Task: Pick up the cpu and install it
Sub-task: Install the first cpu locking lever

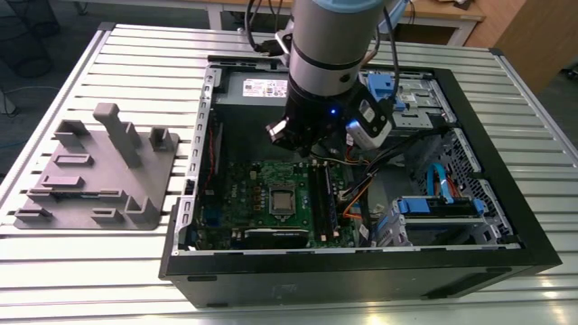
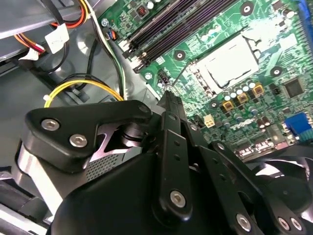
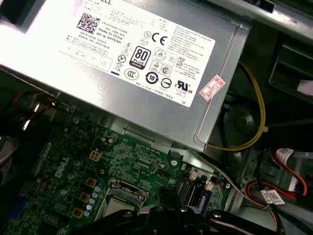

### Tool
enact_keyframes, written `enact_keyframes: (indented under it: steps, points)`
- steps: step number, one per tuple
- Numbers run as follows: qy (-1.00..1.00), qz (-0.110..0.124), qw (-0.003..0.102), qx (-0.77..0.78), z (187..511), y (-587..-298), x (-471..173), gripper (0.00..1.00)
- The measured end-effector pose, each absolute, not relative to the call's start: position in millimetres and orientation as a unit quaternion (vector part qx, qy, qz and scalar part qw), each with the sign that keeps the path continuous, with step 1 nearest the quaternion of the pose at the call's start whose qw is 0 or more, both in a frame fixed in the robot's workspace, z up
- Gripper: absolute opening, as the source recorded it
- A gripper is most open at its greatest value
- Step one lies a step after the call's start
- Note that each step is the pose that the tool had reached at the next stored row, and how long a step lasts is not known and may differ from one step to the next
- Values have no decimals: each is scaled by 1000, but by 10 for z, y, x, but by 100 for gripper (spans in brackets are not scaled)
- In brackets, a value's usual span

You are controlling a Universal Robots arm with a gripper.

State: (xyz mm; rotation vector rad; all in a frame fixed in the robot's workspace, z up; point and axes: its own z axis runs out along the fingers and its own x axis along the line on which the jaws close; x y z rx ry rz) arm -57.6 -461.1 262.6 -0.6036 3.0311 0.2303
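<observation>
A black computer case [image 1: 361,284] is laid open on a slatted metal tabletop [image 1: 91,271], with a green circuit board [image 1: 243,183] exposed inside it. The cpu [image 1: 283,200] is seen lying flat in its socket near the middle of that board, silvery top upward; it is also shown in the second wrist view [image 2: 227,63], and part of it in the first wrist view [image 3: 115,211].

The tool [image 1: 312,154] is held over the board, above and apart from the cpu, toward the power supply [image 1: 262,88]. In both wrist views the black fingers [image 2: 168,122] are brought together into one narrow tip [image 3: 168,193], so the tool is closed, and nothing is seen gripped between them.

Long black memory slots [image 2: 176,24] are set just beside the socket. Yellow cables [image 2: 83,88] are run past the edge of the board near the tool. The silver power supply with its white label [image 3: 146,73] is mounted at the board's far edge.

A grey plastic block with several posts [image 1: 99,176] is placed on the tabletop at the exterior view's left, well apart from the case. Blue drive brackets [image 1: 438,206] are fitted inside the case at the exterior view's right.
</observation>
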Motion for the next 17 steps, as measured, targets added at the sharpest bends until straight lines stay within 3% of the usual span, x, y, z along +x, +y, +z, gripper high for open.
enact_keyframes:
  steps: [4,17]
  points:
    - [977,88,24,-194,2600,-4612,-576,11]
    - [983,87,27,-162,2545,-4613,-577,11]
